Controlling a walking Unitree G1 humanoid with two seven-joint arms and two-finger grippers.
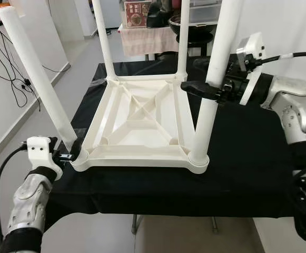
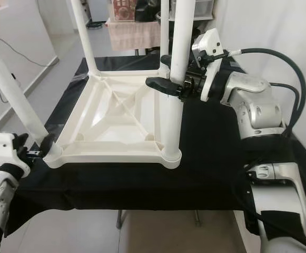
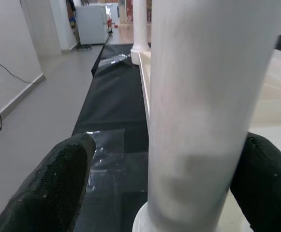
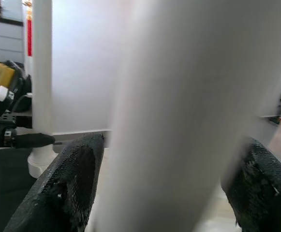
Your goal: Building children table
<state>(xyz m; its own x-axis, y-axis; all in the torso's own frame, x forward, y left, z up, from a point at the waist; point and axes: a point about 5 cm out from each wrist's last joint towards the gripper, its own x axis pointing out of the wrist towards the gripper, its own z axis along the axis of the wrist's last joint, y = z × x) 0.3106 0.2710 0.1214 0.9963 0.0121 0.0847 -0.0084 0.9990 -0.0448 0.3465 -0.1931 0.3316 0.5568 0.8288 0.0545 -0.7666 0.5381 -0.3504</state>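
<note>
- The tabletop [image 1: 142,118] lies upside down on the black cloth [image 1: 247,168], with four legs in its corner sockets.
- Our left gripper [image 1: 68,154] sits at the near-left leg [image 1: 37,79], fingers [image 3: 58,183] straddling its base; this leg leans left.
- Our right gripper [image 1: 208,90] is clamped around the near-right leg [image 1: 210,89] midway up, its axis upright.
- We judge the leaning leg needs straightening; the left arm is nearest.

No lettering, brand or number can be read anywhere. The red box [image 1: 136,14] beyond the upturned white table [image 1: 137,124] bears print too small to make out.
</note>
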